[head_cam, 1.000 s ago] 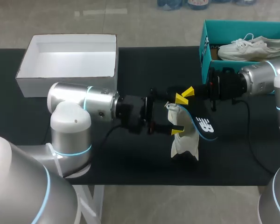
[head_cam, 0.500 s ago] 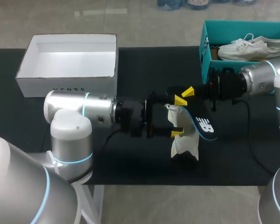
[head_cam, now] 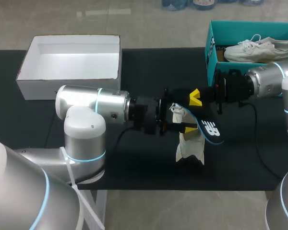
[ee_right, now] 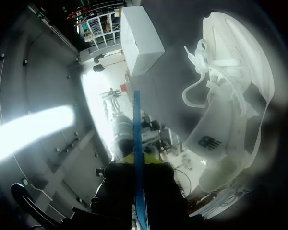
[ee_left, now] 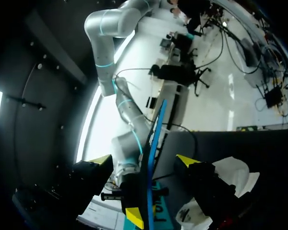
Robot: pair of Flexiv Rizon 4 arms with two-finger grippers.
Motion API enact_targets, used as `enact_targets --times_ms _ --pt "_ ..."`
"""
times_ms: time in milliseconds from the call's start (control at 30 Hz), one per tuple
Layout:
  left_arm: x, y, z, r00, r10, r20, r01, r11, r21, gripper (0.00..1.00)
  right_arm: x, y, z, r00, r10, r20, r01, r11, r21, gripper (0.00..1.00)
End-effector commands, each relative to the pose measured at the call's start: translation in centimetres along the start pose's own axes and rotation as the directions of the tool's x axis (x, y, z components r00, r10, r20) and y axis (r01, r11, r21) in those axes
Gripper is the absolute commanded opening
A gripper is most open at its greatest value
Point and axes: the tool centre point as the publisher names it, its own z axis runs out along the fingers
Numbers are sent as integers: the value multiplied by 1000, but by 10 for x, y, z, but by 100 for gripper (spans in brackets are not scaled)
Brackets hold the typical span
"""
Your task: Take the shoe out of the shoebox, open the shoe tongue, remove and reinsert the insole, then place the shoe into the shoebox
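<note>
Looking down from above, the white shoe [head_cam: 189, 146] is standing on the black table [head_cam: 149, 62], and it is the thing to look from. The blue insole [head_cam: 210, 129] is out of the shoe. It is hanging just beside the shoe's top, on the side of my right arm. The right claw [head_cam: 194, 98] is above the shoe, and its yellow tips are pinching the top end of the insole. The left claw [head_cam: 186, 125] is right at the shoe's top, on the other side. The teal shoebox [head_cam: 210, 52] is far behind the shoe with a second shoe [head_cam: 259, 48] in it. A white box [head_cam: 38, 87] is sitting well away from the shoe, on my left arm's side.

From the left wrist, the left claw [ee_left: 145, 160] is wide. Its two fingers [ee_left: 187, 160] are standing far apart with the thin edge of the insole [ee_left: 156, 134] running between them, and neither one is touching it. The shoe [ee_left: 233, 175] is lying just beside one finger. I cannot tell if that finger is touching it. The right claw [ee_left: 137, 215] is gripping the near end of the insole.

From the right wrist, the right claw [ee_right: 138, 160] is holding the insole [ee_right: 137, 124], which is pointing straight out ahead. The shoe [ee_right: 230, 105] is lying off to one side of the insole's line, not under its tip.

I think the insole is going back in next. Its long line is missing the shoe's mouth, so it needs turning first. The left claw is nearer the shoe, so it could hold the shoe steady.
</note>
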Motion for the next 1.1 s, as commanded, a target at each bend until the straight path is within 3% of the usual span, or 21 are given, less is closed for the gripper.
enact_targets --times_ms 33,133,233,700,767,867,900,1100 --pt "2 2 6 1000 3 -3 -3 1000 -14 36 0 0 1 1000 0 1 0 1000 -2 0" --pt "2 3 5 1000 5 -1 -5 1000 -24 28 0 0 1 1000 0 1 0 1000 -2 0" --pt "2 6 3 1000 7 -6 -7 999 -37 33 0 0 1 1000 0 1 0 1000 -2 0" --pt "7 16 -4 1000 6 -11 -7 996 -91 35 0 0 1 1000 0 1 0 1000 -2 0" --pt "6 18 -4 1000 8 -7 -9 995 -96 31 0 0 1 1000 0 1 0 1000 -2 0" --pt "7 20 -4 1000 13 -3 -13 995 -103 11 0 0 1 1000 0 1 0 1000 -2 0" --pt "7 20 -3 1000 13 -4 -14 994 -104 0 0 0 1 1000 0 1 0 1000 -2 0" --pt "7 22 1 1000 18 -6 -19 994 -107 0 0 0 1 1000 0 1 0 1000 -2 0"
